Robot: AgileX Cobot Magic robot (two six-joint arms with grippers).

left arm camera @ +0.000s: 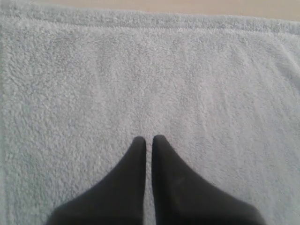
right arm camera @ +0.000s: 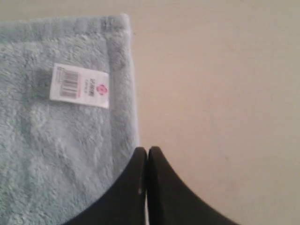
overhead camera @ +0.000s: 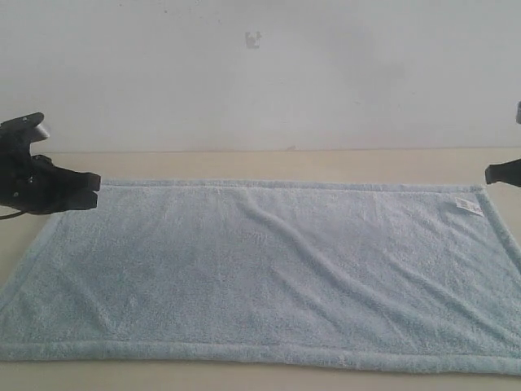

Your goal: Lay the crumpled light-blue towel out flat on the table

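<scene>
The left gripper is seen clenched, its two black fingers pressed together with only a hairline gap and nothing caught between them. It is held at the far left corner of the towel, pointing in over the cloth. In the left wrist view plain pile lies under the tips, with a hem and a thin strip of tabletop beyond. The tips do not touch the cloth.

The right gripper is likewise clenched and empty. Its tips are placed right at the towel's side hem near the far right corner, with cloth on one side and bare table on the other. Just beyond the tips, inside that corner, a small white label with a barcode and a pink mark is seen lying flat on the pile.

The pale-blue towel is spread open on the tabletop, with only a few shallow ripples running across its middle. Its far hem runs parallel to the far edge of the tabletop, a bare beige band being left between them. A thin strip of tabletop is shown along the near hem. The right end is cut off by the exterior view. A white wall is met at the tabletop's far edge.
</scene>
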